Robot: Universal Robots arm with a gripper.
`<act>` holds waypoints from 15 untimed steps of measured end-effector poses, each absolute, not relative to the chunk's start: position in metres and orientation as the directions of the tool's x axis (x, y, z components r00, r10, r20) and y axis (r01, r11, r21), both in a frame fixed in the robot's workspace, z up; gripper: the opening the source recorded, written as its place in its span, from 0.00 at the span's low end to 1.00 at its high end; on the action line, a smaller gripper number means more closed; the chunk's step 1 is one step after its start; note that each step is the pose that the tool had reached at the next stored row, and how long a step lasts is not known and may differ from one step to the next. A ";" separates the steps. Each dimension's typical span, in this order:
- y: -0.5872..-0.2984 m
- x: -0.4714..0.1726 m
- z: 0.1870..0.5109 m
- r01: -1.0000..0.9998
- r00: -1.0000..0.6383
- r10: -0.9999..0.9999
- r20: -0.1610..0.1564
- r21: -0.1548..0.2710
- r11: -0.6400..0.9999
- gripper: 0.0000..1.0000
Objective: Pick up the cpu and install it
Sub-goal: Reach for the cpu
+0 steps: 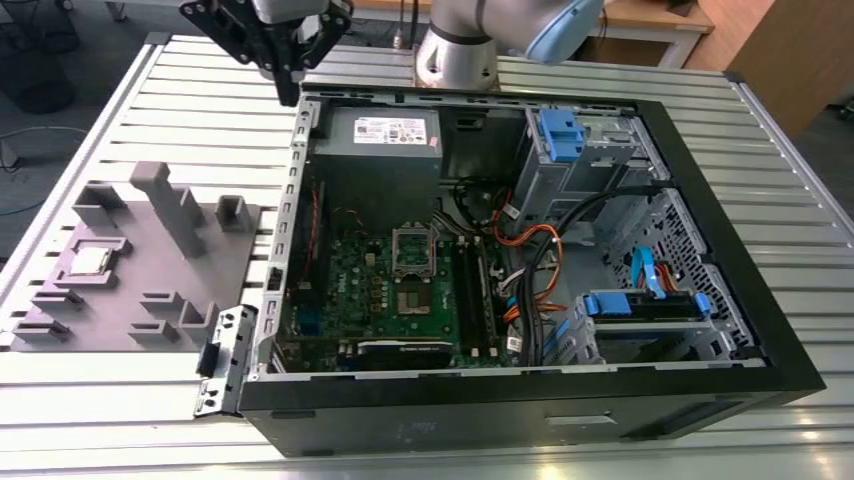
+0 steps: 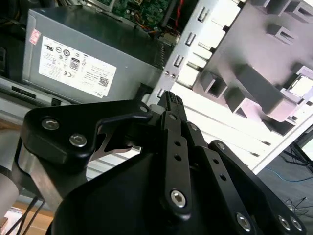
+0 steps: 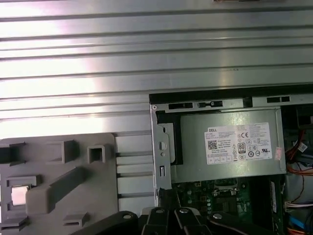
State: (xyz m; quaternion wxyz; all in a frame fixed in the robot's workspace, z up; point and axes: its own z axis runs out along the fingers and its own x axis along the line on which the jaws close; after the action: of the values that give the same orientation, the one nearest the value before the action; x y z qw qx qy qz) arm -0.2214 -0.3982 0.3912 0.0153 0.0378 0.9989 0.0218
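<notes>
Gripper point(image 1: 287, 92), empty with fingers pressed together, is hovering over the computer case's point(image 1: 467, 420) power-supply point(image 1: 380, 135) corner, while the cpu point(image 1: 91, 260) is lying flat in the grey fixture point(image 1: 140, 290) beside that case, toward the exterior view's left.

The grey power supply point(image 3: 230, 147) sat in a corner of the open computer case point(image 3: 161, 147), its labelled face showing. The green circuit board point(image 3: 215, 193) lay just beside it, with orange cables point(image 3: 299, 169) near. Across the case wall from the power supply, on the ribbed metal table point(image 3: 98, 58), lay a grey fixture plate point(image 3: 100, 191) with raised blocks. The cpu point(image 3: 18, 195) rested in one of its recesses, well apart from the power supply. The black gripper point(image 3: 167, 197) hung near the case wall.
</notes>
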 end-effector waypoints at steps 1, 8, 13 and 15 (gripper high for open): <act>-0.398 -0.225 0.391 0.075 -0.997 0.076 -0.029 0.045 0.996 0.11; -0.398 -0.249 0.390 0.075 -0.997 0.076 -0.029 0.045 0.996 0.11; -0.398 -0.262 0.390 0.075 -0.997 0.076 -0.029 0.045 0.996 0.11; -0.398 -0.267 0.390 0.075 -0.997 0.076 -0.029 0.045 0.996 0.11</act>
State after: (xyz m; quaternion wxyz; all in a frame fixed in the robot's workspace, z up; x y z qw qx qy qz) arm -0.2668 -0.3978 0.3898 0.0155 0.0378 0.9989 0.0218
